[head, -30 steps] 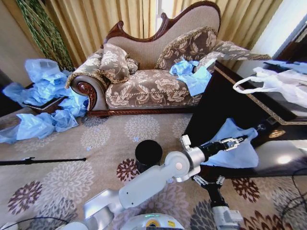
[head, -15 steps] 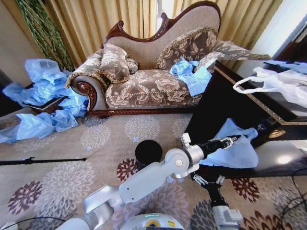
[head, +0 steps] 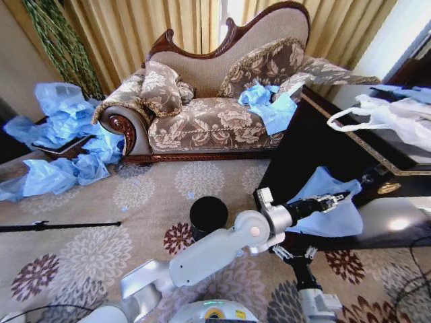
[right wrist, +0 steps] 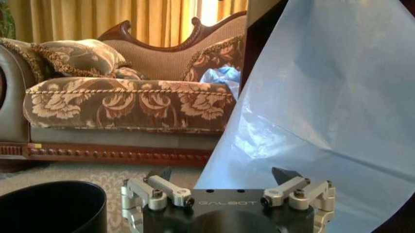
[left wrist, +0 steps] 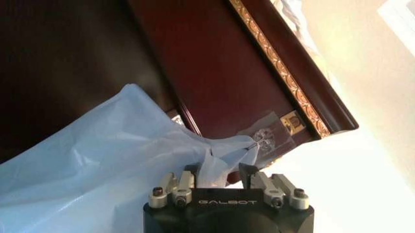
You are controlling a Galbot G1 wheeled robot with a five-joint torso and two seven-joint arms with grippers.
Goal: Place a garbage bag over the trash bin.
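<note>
Black and glossy, the trash bin (head: pixel 208 215) stands upright on the patterned carpet (head: pixel 81 256) in front of the sofa (head: pixel 215 101), its mouth uncovered. To its right, the left arm reaches across the robot's front, and the left claw (head: pixel 328 201) is partly open around a gathered fold of the garbage bag (head: pixel 330 215), with its fingers apart on either side of the plastic in the left wrist view (left wrist: pixel 220 170). The light-blue bag hangs from a taped-on hook, spread against the side of the dark wooden worktop (head: pixel 316 148), well apart from the bin. Below it, the right claw (head: pixel 292 254) points upward near the bag's lower edge; its 2 fingers stand apart with nothing between them in the right wrist view (right wrist: pixel 224 175), where the bag (right wrist: pixel 324 111) rises just behind. A white bag with loop handles (head: pixel 384 118) lies on the worktop.
</note>
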